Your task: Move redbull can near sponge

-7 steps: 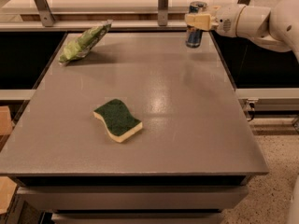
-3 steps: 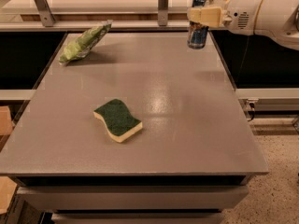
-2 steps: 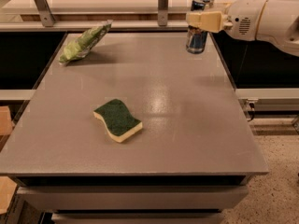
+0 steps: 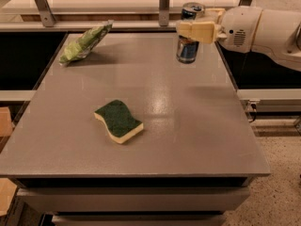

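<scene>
Gripper: The gripper (image 4: 187, 30) is reaching in from the right and hanging over the far right part of the table (image 4: 197, 126).
Grip: Its pale fingers (image 4: 200, 31) are squeezing the redbull can (image 4: 187, 51) around its middle, so it is closed on the can.
Redbull can: It is standing up straight in the gripper. Its silver top is poking out above the fingers and its blue part is showing below them. Its bottom is well off the table.
Sponge: The sponge (image 4: 118, 121) is lying flat near the middle of the table, a bit to the left, with its dark green side facing up. It is sitting well apart from the can.
Green bag: A green bag (image 4: 85, 42) is lying at the far left corner, well apart from the sponge and the can.
Arm: The big white arm (image 4: 263, 29) is stretching off to the right.
</scene>
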You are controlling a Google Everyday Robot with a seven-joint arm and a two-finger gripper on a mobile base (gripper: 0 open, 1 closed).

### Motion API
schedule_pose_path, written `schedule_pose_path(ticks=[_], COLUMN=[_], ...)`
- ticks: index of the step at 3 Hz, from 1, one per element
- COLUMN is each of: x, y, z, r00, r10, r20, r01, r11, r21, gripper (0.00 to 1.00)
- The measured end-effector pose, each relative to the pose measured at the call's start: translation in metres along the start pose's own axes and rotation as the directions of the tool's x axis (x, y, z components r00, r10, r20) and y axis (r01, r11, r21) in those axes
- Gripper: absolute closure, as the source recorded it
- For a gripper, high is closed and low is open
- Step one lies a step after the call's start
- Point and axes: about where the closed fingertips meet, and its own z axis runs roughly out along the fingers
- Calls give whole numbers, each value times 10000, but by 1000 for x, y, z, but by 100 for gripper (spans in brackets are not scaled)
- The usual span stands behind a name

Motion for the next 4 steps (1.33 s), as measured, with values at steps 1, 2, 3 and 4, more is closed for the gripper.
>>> schedule_pose_path(ticks=[1,2,3,4], x=[0,3,10,16], y=[27,47,68,86], z=[7,11,13,14], r00=[10000,9999,9996,9995], r10=[0,96,142,67], r20=[-82,-128,-243,-312], r01=[-2,-100,-147,-69], r11=[9996,9995,9996,10000], r21=[-267,-301,-231,-72], gripper=[100,100,100,100])
